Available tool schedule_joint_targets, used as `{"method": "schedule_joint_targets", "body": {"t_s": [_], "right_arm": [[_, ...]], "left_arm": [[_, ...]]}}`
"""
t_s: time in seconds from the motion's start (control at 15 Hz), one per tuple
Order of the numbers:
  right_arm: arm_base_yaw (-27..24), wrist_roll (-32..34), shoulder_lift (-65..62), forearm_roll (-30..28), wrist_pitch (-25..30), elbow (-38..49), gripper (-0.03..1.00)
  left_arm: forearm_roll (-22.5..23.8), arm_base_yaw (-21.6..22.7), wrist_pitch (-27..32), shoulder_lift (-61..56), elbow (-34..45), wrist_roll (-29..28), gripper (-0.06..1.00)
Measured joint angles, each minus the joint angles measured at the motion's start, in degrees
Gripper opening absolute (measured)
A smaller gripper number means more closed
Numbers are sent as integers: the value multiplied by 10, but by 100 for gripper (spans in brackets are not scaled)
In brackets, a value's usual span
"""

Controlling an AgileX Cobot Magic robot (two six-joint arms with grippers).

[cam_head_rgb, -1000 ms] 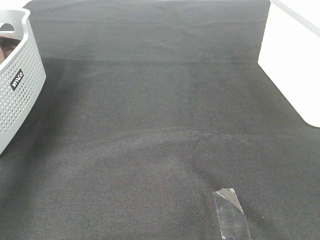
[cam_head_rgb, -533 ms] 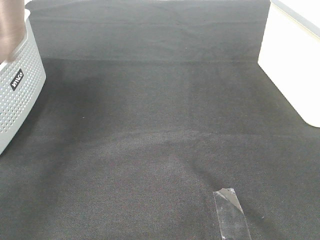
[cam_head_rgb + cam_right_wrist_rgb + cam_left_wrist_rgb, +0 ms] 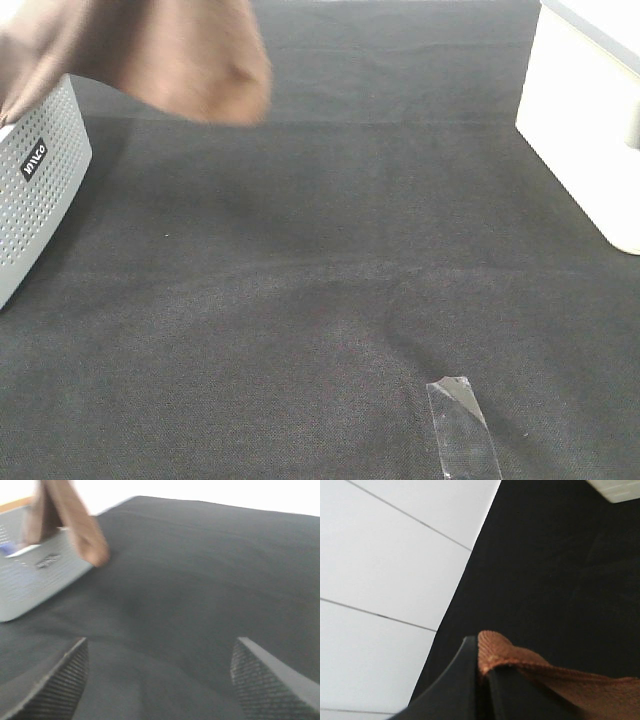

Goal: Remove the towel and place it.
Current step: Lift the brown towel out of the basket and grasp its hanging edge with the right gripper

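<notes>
Seen from the high camera, a dark cloth-covered bench fills the view, with a white perforated basket at 9 o'clock, a white box at 2 o'clock and a strip of clear tape stuck down at 5 o'clock. The brown towel hangs in the air at 11 o'clock, over the basket's rim and the bench just beside it. It is blurred, and its upper part runs out of the frame, so that view does not show what holds it. The left wrist camera does: the left end effector is clenched on a stitched edge of the towel, with the rest of the cloth trailing out of view. The right end effector is released and grips nothing, its ribbed pads spread wide above the bare bench. From there the towel dangles at 10 o'clock across the basket, hiding part of the rim; both are too smeared to show detail.
</notes>
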Motion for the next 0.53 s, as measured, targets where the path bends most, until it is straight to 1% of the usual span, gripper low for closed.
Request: {"method": "schedule_joint_targets", "body": {"t_s": [0.07, 0.13, 0.2, 0.27, 0.33, 0.4, 0.47, 0.53], "right_arm": [[0, -186, 76, 160, 15, 0, 75], [0, -294, 124, 249, 39, 0, 75], [0, -337, 150, 285, 56, 0, 75], [0, -431, 204, 362, 91, 0, 75], [0, -509, 253, 409, 120, 0, 75], [0, -561, 303, 442, 142, 0, 75], [0, -597, 352, 454, 167, -1, 75], [1, -619, 404, 454, 194, -7, 75]], "left_arm": [[0, -27, 0, 0, 0, -11, 1], [0, -34, 0, 0, 0, -15, 1], [0, -42, 0, 0, 0, -23, 1], [0, -48, 0, 0, 0, -28, 1], [-2, -48, 0, 0, 0, -30, 1], [-10, -48, 0, 0, 0, -30, 1], [-16, -48, 0, 0, 0, -33, 1], [-25, -48, 0, 0, 0, -33, 1]]}}
